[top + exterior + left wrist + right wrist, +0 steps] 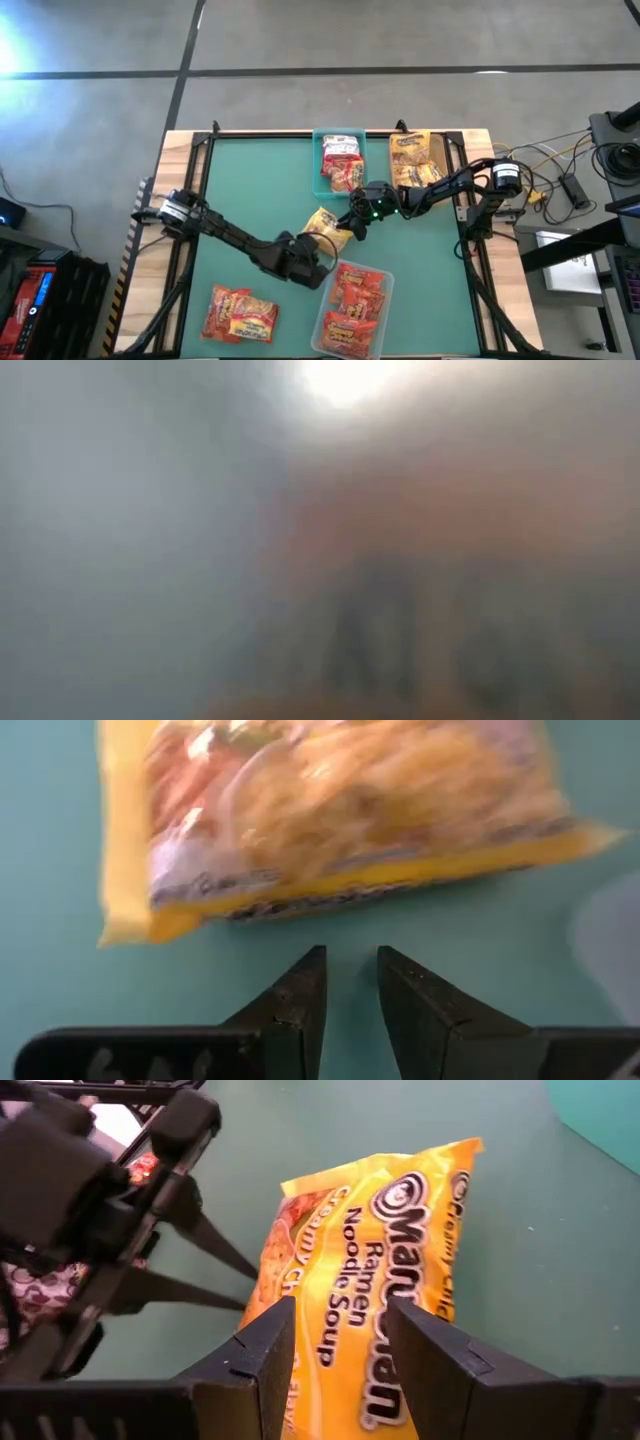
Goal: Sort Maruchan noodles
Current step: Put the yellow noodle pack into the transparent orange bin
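Right wrist view showed the right gripper point(340, 1355) parted over a crinkly yellow ramen packet point(375, 1270), ready to grasp; the left gripper point(350, 995) waited narrowly open, empty.

My low camera gives me only blur. In my left wrist view the yellow noodle packet point(330, 815) is smeared, its label unreadable.

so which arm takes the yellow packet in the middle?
Right, probably. The right hand is open with the yellow packet already running between its fingers. The left hand is open too but stops just short of it.
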Controlling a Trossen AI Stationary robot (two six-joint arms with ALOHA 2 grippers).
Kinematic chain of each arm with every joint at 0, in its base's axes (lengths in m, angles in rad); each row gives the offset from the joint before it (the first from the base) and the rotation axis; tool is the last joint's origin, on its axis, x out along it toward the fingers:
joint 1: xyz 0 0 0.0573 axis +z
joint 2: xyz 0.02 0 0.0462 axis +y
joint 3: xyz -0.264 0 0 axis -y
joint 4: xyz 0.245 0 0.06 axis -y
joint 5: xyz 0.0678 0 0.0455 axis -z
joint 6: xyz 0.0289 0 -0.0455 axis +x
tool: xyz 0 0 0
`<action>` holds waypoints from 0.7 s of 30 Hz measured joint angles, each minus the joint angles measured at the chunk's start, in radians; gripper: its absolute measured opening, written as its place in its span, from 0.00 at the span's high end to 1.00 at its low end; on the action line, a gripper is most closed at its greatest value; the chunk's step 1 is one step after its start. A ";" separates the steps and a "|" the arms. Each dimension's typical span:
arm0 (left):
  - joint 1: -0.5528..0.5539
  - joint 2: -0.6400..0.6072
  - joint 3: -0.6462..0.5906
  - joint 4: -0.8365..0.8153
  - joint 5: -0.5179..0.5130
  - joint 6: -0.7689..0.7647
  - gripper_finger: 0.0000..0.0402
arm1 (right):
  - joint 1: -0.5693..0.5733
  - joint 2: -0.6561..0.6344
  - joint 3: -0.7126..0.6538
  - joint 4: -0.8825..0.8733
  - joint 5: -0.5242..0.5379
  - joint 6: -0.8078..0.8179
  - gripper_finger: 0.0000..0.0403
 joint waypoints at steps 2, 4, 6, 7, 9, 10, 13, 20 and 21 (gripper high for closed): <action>0.001 -0.003 -0.026 0.014 -0.008 -0.042 0.81 | -0.001 -0.003 0.000 -0.001 -0.003 0.003 0.63; 0.006 -0.006 -0.045 0.020 -0.017 -0.072 0.81 | -0.002 -0.009 0.000 -0.004 -0.005 0.003 0.63; 0.005 -0.010 -0.049 0.025 -0.019 -0.075 0.81 | -0.002 -0.021 0.000 -0.006 -0.005 0.004 0.63; 0.000 -0.014 -0.048 0.030 -0.018 -0.064 0.81 | -0.003 -0.028 0.000 -0.004 -0.004 0.003 0.63; -0.012 -0.019 -0.030 0.044 -0.010 -0.010 0.81 | -0.010 -0.046 0.000 -0.014 -0.005 0.003 0.63; -0.019 -0.020 -0.009 0.053 -0.014 0.024 0.81 | -0.015 -0.055 0.000 -0.017 -0.007 0.003 0.63; -0.032 -0.030 0.058 0.066 -0.057 0.109 0.81 | -0.029 -0.073 0.000 -0.025 -0.013 0.004 0.63; -0.009 -0.024 0.078 0.066 -0.148 0.137 0.81 | -0.032 -0.078 0.000 -0.064 -0.026 0.006 0.63; -0.004 -0.024 0.067 0.065 -0.150 0.120 0.81 | -0.032 -0.078 0.000 -0.068 -0.026 0.006 0.63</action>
